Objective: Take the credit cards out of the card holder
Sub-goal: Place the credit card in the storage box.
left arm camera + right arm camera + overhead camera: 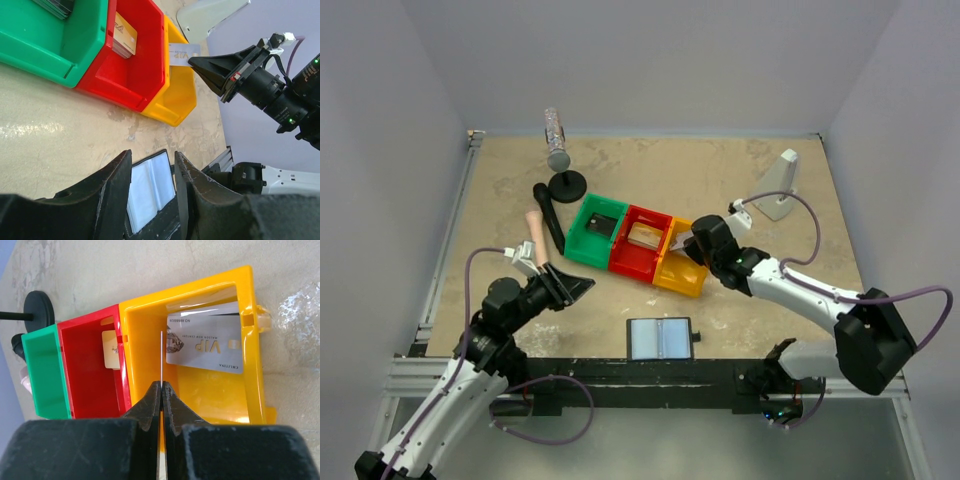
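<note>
- Three bins stood in a row near the middle of the tabletop: one green bin (588,252), one red bin (632,265) and one yellow bin (678,280), touching side to side.
- One card holder (661,339) lay open and flat at the near edge of the tabletop, about midway along it. You could count two grey-blue panels side by side.
- Your right wrist camera showed at least four cards: one thin card (161,357) seen edge-on, at least two silver cards (205,347) inside the yellow bin, and one gold card (110,349) in the red bin. The green bin held a dark stack (601,226); I could not tell how many cards were in it.
- One silver card read "VIP" in large letters and "CHLITINA" in small ones. Its other lines were too small to read.
- Your right gripper (161,386) was pressed together on the thin card, above the yellow bin. The card holder lay nearer the near edge than this gripper, well apart from it.
- Your left gripper (582,287) had its fingers apart with nothing between them, and sat toward the left edge. The card holder lay to its right, apart from it, and showed through the gap in the left wrist view.
</note>
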Controlling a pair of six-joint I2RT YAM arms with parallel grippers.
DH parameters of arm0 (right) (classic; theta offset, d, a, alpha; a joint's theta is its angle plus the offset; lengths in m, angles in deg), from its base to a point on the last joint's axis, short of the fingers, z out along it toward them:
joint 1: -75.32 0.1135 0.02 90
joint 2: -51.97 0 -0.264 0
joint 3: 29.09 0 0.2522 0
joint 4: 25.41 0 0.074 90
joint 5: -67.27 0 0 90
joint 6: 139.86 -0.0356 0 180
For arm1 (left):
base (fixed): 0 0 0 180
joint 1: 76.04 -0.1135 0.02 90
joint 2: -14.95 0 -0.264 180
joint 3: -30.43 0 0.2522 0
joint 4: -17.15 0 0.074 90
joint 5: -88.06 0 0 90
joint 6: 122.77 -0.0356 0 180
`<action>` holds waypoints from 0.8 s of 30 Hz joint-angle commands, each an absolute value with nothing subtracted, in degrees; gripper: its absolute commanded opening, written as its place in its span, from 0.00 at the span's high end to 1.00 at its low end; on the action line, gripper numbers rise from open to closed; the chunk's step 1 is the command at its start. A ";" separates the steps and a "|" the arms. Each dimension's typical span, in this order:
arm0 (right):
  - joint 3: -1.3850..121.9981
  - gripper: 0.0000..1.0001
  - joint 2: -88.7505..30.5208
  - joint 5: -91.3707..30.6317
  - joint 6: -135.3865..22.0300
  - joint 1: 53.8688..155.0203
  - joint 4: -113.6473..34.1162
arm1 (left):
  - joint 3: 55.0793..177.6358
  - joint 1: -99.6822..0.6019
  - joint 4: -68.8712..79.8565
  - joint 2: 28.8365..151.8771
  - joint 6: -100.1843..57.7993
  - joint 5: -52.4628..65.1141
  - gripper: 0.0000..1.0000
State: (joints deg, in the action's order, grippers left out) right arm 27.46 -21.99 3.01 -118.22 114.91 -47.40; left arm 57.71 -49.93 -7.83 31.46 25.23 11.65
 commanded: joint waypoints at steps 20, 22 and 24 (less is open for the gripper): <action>34.59 1.00 -28.54 -2.16 -111.39 111.18 -48.57 | 56.14 -50.20 -4.43 32.35 26.11 12.65 0.57; 34.94 1.00 -29.07 -2.60 -111.04 110.91 -49.19 | 56.23 -50.20 -4.43 32.35 26.11 12.74 0.57; 35.30 1.00 -29.33 -2.86 -110.95 110.74 -49.89 | 56.23 -50.20 -4.43 32.44 26.03 12.74 0.57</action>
State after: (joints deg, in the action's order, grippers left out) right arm 32.42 -28.94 -2.17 -112.19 111.24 -48.67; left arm 56.44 -49.95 -6.52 32.23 25.27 11.78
